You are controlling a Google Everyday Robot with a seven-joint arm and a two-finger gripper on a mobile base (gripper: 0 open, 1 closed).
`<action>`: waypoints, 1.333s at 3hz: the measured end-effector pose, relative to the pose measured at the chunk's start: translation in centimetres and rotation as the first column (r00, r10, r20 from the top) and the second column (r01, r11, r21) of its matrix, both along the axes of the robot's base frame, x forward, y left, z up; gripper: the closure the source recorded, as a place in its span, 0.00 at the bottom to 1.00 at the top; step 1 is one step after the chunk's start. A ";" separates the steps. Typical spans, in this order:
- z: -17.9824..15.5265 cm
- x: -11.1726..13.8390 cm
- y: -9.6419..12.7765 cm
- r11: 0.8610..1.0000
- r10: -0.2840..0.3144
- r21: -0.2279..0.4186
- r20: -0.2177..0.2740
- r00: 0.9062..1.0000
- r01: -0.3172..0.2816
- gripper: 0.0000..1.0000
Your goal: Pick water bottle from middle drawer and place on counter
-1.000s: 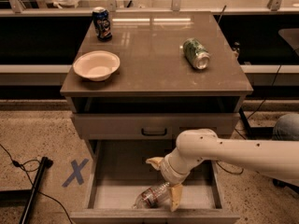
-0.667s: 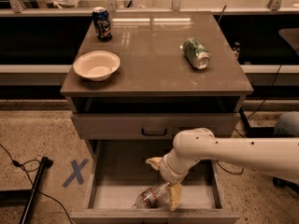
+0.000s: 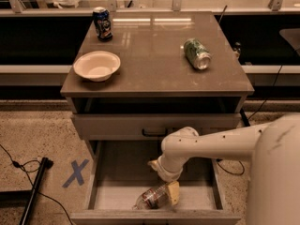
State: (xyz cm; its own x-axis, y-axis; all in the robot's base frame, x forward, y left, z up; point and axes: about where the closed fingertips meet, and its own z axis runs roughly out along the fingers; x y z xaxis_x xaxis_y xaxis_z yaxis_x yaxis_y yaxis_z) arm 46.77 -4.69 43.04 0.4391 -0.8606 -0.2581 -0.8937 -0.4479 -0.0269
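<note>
The water bottle (image 3: 151, 198) lies on its side on the floor of the open middle drawer (image 3: 112, 198), near its front wall, cap toward the left. My gripper (image 3: 165, 182) reaches down into the drawer from the right on the white arm. One tan fingertip (image 3: 173, 192) rests against the bottle's right end; the other (image 3: 153, 164) sits farther back, apart from the bottle. The counter (image 3: 150, 60) is the glossy top slab above.
On the counter stand a white bowl (image 3: 96, 65) at the left, a blue can (image 3: 102, 23) at the back left, and a green can (image 3: 197, 53) lying on its side at the right. A blue tape X (image 3: 75, 173) and a black cable mark the floor left.
The arm has shifted slightly; the gripper stays low in the drawer by the bottle, which has not moved.
</note>
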 end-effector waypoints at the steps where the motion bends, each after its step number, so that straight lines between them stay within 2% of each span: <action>1: -1.8 0.8 -0.1 1.000 0.008 -0.030 -0.003 1.000 -0.008 0.26; 2: -3.4 0.9 0.3 0.999 0.022 -0.046 0.026 0.999 -0.021 0.37; 3: -4.6 -0.1 1.0 0.996 0.038 -0.081 0.051 0.998 -0.033 0.34; 4: -5.6 -1.0 1.8 0.992 0.053 -0.115 0.054 0.997 -0.047 0.28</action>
State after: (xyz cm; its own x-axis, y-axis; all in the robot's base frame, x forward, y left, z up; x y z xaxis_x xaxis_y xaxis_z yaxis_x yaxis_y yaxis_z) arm 45.72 -2.87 37.47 0.4934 -0.8596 -0.1331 -0.8686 -0.4949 -0.0232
